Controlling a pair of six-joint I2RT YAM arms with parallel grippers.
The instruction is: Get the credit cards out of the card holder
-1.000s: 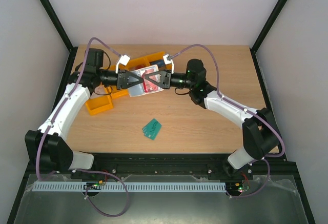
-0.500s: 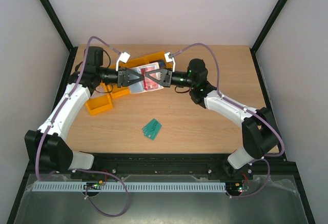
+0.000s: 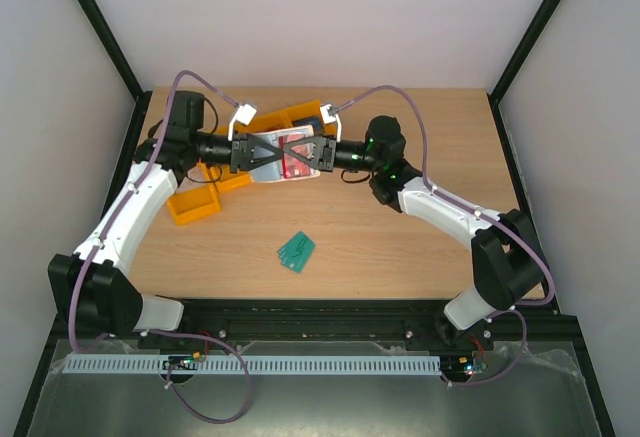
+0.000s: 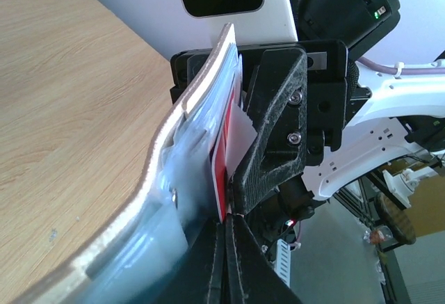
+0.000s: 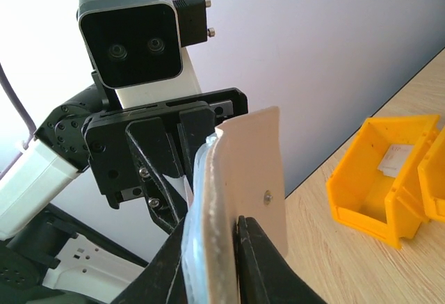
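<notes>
Working from the overhead view, the card holder [image 3: 268, 169] is being held up off the table [image 3: 420, 257] where the two arms meet, just beside the yellow bins [image 3: 195, 207]. The left gripper [image 3: 268, 153] and the right gripper [image 3: 300, 151] are crossing over it, and a red card [image 3: 293, 160] is showing on its open face. A green flat piece [image 3: 296, 249] is lying well apart, nearer the arm bases. In the left wrist view, the red card and a white card [image 4: 240, 133] are being shown standing partly out of the clear pockets. The left fingers [image 4: 201, 269] are being pressed together at the red card's lower edge, and they are judged to be pinching it, though a pocket layer may be caught too. In the right wrist view, the right fingers [image 5: 268, 262] are being closed on the beige flap carrying the stud [image 5: 267, 194], so the holder is being clamped from that end. The step in hand is judged to be the drawing of the red card. The next move is calling for the holder to be kept braced while the card is pulled straight along its pocket, without the white card being dragged with it.
</notes>
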